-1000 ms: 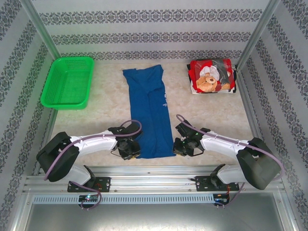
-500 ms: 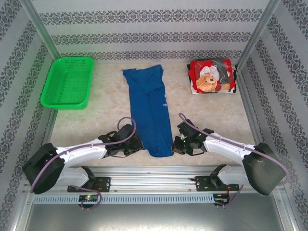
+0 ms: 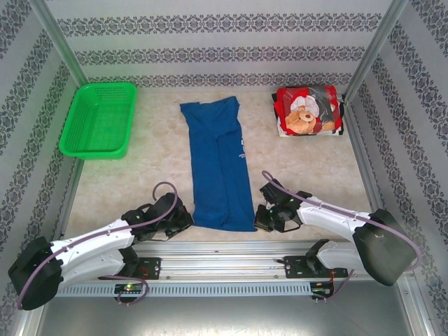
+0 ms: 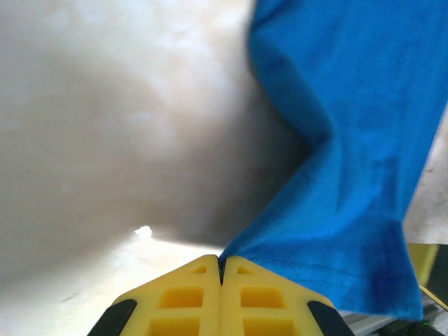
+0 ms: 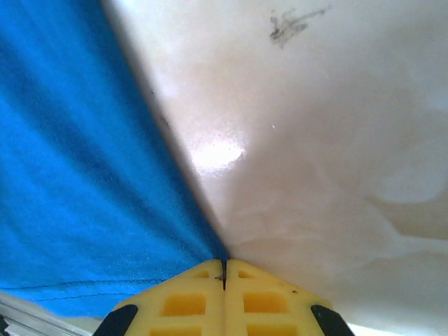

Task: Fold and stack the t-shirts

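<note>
Since the earlier frame the left arm has swung down toward lower left, and the near hem is spread wider. The left gripper (image 3: 180, 218) (image 4: 221, 263) is clamped on the blue shirt (image 3: 220, 164) (image 4: 350, 140) at one hem corner, the right gripper (image 3: 261, 220) (image 5: 224, 264) on the other. The shirt lies lengthwise mid-frame; its white lettering is too small to read. Red shirt (image 3: 308, 112), bear print up, upper right. Green basket (image 3: 98, 119) upper left, mesh floor showing.

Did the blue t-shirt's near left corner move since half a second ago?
Yes. That corner of the blue t-shirt went left, toward the green basket.
</note>
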You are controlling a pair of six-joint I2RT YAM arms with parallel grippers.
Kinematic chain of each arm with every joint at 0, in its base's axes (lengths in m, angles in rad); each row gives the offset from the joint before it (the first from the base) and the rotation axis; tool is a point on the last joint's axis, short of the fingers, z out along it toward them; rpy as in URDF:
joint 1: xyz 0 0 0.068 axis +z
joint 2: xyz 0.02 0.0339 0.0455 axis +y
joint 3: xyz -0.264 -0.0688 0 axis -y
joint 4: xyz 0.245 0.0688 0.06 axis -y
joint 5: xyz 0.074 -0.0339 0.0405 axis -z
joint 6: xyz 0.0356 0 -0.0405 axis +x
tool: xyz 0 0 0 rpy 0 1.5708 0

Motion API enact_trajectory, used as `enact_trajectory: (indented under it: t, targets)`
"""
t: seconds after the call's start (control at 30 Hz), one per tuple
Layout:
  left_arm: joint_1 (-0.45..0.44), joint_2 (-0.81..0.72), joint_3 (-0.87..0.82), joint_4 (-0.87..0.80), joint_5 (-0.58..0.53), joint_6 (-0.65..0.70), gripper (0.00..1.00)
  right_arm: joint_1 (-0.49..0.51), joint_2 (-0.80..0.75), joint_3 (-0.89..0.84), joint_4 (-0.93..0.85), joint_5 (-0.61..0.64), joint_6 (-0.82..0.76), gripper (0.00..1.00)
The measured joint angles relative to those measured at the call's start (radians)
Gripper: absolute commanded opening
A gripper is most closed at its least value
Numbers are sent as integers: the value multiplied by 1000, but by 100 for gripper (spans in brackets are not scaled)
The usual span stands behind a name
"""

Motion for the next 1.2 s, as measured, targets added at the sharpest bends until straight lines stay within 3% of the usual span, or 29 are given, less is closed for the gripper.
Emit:
enact_trajectory:
  t: [0.37, 0.53, 0.7, 0.93, 1.2]
  targets:
    - [-11, -36, -3, -35, -4, -16, 0, 18, 10, 18, -18, 8, 2, 0]
    - [-11, 15, 31, -33, 0, -15, 0, 18, 25, 34, -37, 9, 2, 10]
    - [-11, 8, 30, -34, 0, -16, 0, 18, 24, 34, -41, 17, 3, 3]
    - [-11, -23, 76, -57, 0, -11, 0, 14, -12, 50, -67, 19, 2, 2]
    - [28, -23, 208, -87, 5, 13, 0, -70, -25, 226, -128, 5, -40, 2]
